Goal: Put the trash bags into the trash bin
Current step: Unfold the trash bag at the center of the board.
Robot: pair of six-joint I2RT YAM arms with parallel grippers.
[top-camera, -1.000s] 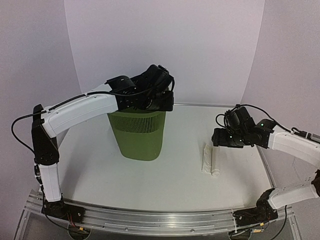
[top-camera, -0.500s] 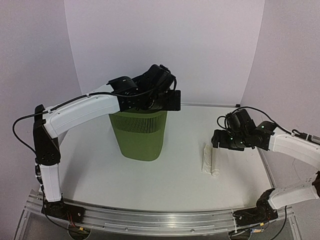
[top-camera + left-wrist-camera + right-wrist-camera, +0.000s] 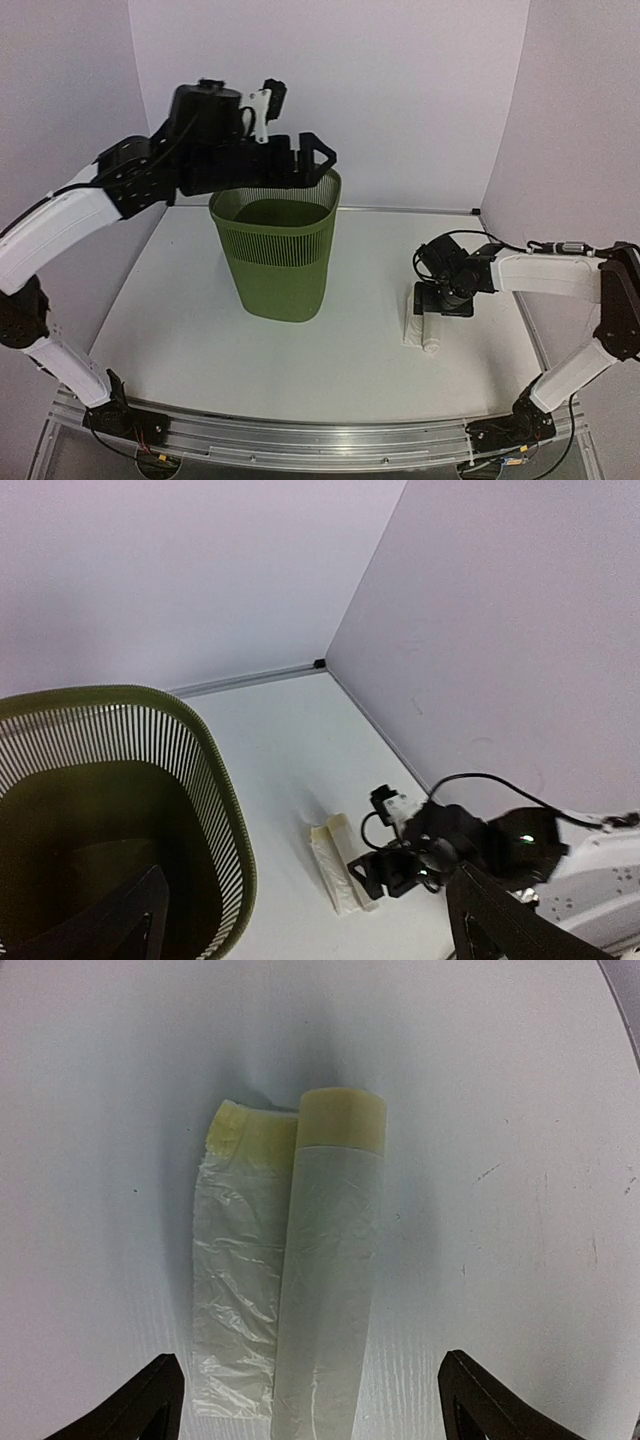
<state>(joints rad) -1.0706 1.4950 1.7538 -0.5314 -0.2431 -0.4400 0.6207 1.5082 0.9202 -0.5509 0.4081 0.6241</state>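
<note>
1. The trash bags (image 3: 330, 1290) lie flat on the tabletop (image 3: 340, 375), right of centre. They are a tight roll with a flatter folded strip touching its side.
2. In the top view their long axis runs from the near edge toward the back wall (image 3: 400, 90), tilted a little. In the right wrist view it runs straight up the frame, with the yellowish ends pointing away from the camera.
3. The right pincer (image 3: 443, 303) is low over the bags with its fingers (image 3: 150, 1400) spread wide, one on each side of the bundle. The gap between them lies across the long axis. Nothing is clamped, and I cannot tell whether the tips touch the tabletop.
4. The trash bin (image 3: 275, 255) stands upright left of centre and toward the back, with its mouth facing up. It is well apart from the bags.
5. The left pincer (image 3: 312, 163) is held high over the bin's far rim. Its fingers (image 3: 130, 925) are apart and hold nothing.
6. Bare tabletop lies between the bin and the bags, and in front of both as far as the near rail (image 3: 320, 442).
7. The bags lie well in from the tabletop's right edge, and the bin has open surface to its left.
</note>
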